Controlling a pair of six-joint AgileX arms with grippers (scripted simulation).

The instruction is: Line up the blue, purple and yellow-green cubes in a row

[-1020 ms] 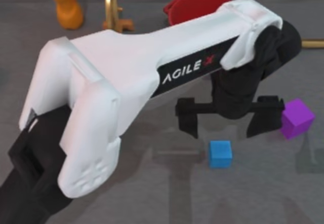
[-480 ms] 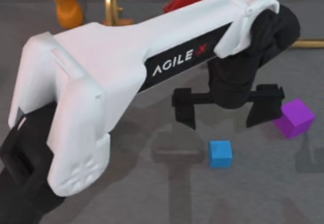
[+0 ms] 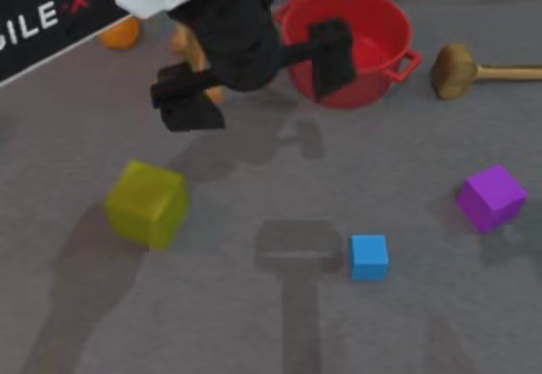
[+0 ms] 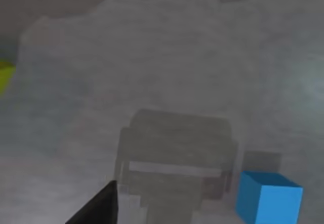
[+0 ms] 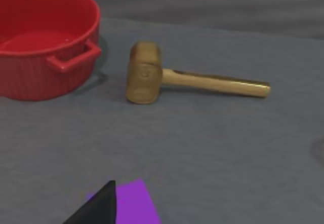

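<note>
Left end effector [image 3: 254, 74] spread wide, empty, raised beside red pot [image 3: 385, 19]; right unseen.

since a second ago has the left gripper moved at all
Yes. The left gripper has swung from above the blue cube toward the table's far left, now open beside the red pot; the cube stayed put.

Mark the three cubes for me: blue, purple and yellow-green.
blue cube [image 3: 369, 256]: top view, top face.
purple cube [image 3: 491, 196]: top view, top face.
yellow-green cube [image 3: 146, 203]: top view, middle of the cube.
</note>
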